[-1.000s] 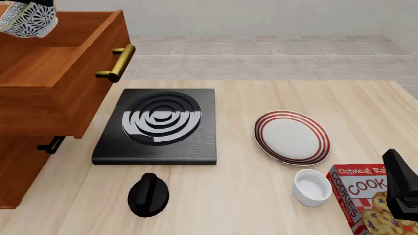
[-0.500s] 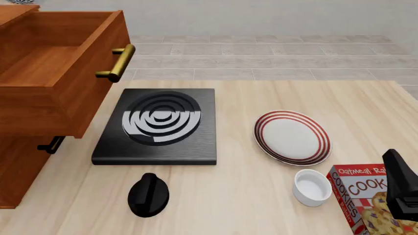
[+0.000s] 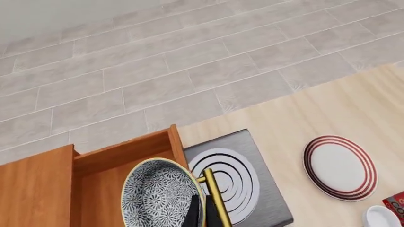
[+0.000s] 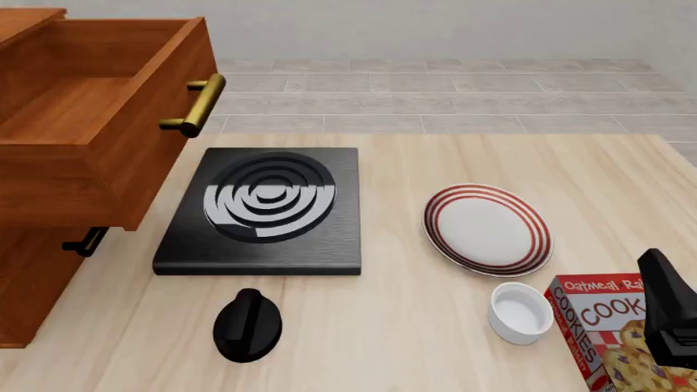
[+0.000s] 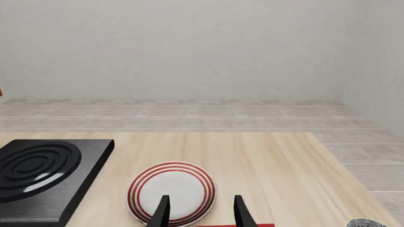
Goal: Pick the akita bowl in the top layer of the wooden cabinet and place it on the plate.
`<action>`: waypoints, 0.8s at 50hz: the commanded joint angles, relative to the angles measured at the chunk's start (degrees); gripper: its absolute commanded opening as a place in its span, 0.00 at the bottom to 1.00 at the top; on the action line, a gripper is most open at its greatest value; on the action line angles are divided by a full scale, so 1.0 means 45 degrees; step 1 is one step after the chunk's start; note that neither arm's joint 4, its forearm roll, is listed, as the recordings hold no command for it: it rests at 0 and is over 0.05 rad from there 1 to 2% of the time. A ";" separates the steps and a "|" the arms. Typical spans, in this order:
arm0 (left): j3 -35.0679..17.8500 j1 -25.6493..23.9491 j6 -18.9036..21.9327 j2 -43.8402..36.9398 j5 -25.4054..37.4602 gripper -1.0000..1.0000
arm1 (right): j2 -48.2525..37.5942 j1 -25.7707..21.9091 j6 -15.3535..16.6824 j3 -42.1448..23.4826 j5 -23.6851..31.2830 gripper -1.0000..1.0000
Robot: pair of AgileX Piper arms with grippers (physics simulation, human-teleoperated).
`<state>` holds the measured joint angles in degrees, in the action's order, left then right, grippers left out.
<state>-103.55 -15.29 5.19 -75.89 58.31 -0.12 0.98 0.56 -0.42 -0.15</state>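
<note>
My left fingers (image 3: 191,215) are clamped on the rim of the akita bowl (image 3: 161,195), holding it high above the open top layer (image 4: 104,122) of the wooden cabinet (image 4: 33,278). My right gripper (image 5: 198,211) hangs spread apart, empty, over the cookie box at the front right.
</note>
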 commanded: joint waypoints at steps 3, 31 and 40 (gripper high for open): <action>-0.0410 -0.0728 0.0344 -0.0238 -0.0021 0.00 | 0.0000 0.0000 0.0000 0.0000 0.0000 1.00; -0.0085 -0.1728 0.0564 -0.0319 -0.0571 0.00 | 0.0000 0.0129 -0.0096 0.0003 -0.0002 1.00; -0.0068 -0.1963 0.0721 -0.0438 -0.0743 0.00 | -0.0041 0.0187 -0.0295 0.0004 0.0074 1.00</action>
<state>-103.55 -22.83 7.77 -77.53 55.71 -0.20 1.55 -0.31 -0.41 0.01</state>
